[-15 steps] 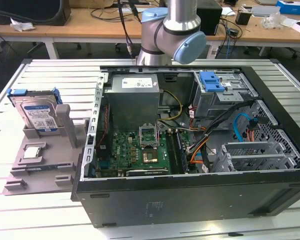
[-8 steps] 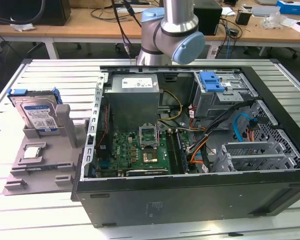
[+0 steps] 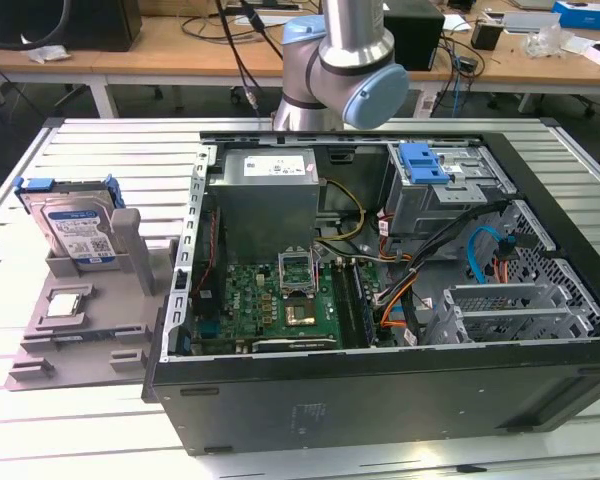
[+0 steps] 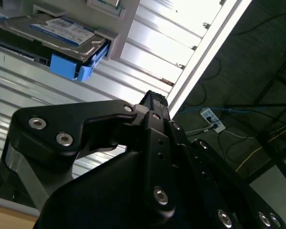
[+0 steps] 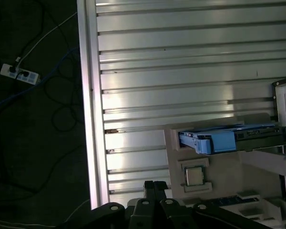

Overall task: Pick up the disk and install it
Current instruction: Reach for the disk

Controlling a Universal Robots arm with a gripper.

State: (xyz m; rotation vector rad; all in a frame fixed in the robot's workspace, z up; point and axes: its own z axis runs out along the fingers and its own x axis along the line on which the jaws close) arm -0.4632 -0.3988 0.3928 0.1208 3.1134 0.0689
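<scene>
One disk (image 3: pixel 77 225) upright, well apart from gripper (image 5: pixel 154 184)

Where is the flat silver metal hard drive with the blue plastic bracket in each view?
Exterior view: the disk stands upright in the grey plastic holder, at the exterior view's left of the black computer case.
Second wrist view: the disk shows its label face, in that holder.
First wrist view: the disk shows edge-on, near the small square silver chip.
Shared landmark: the holder.
</scene>
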